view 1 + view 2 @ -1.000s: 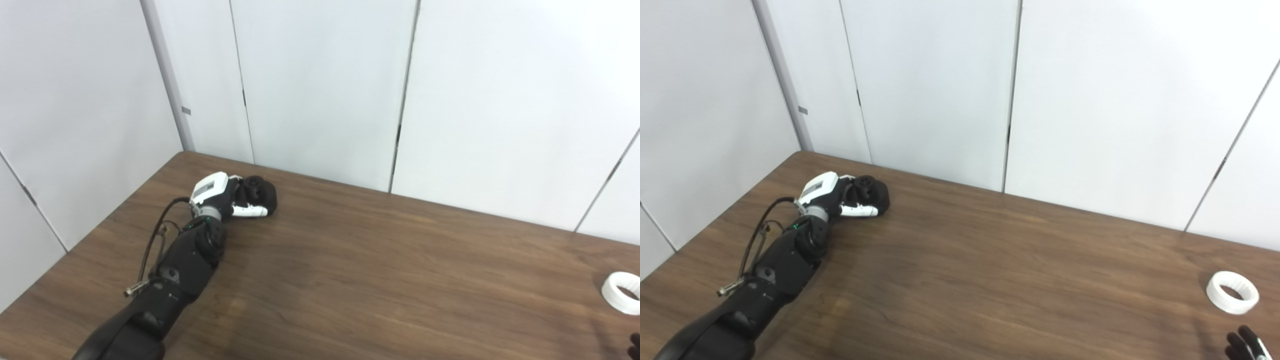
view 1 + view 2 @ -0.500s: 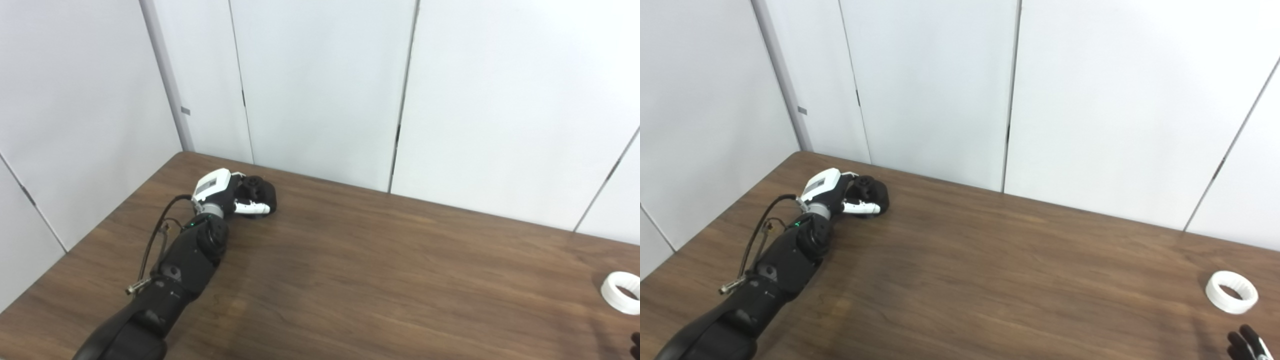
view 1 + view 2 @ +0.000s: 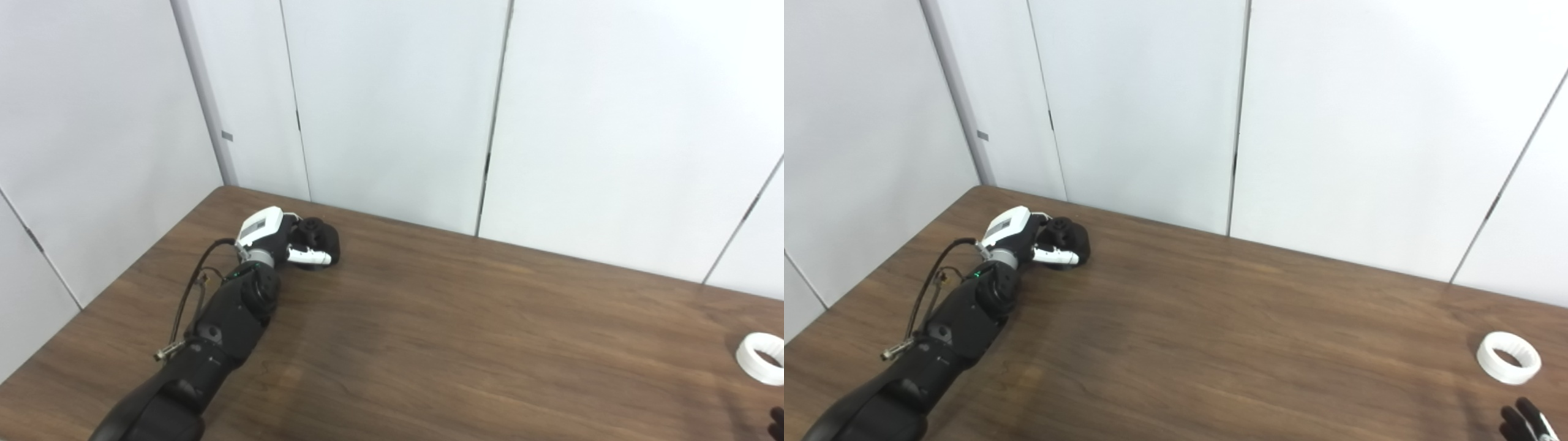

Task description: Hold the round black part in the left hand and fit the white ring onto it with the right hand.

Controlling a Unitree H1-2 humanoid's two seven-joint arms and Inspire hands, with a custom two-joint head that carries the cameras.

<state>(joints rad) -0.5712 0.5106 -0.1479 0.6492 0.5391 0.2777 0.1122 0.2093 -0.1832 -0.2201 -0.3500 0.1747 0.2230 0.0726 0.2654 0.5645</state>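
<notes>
1. Far left on the wooden table [image 3: 465,331], the left hand [image 3: 278,240] wraps its fingers around the round black part [image 3: 320,239].
2. The white ring [image 3: 1508,358] lies far right — untouched.
3. Right hand [image 3: 1525,422] barely visible; its grip unclear.

The left arm came in from the bottom left and reached far out across the desk [image 3: 465,331]. Its dark forearm lay low over the wood, and a thin cable looped along its side. The left hand [image 3: 288,242] had a white back, and its fingers [image 3: 309,256] were curled shut around the round black part [image 3: 318,236]. Only the dark fingertips of the right hand [image 3: 1525,421] showed, at the near right corner of the desk. I could not tell how they were set.
</notes>
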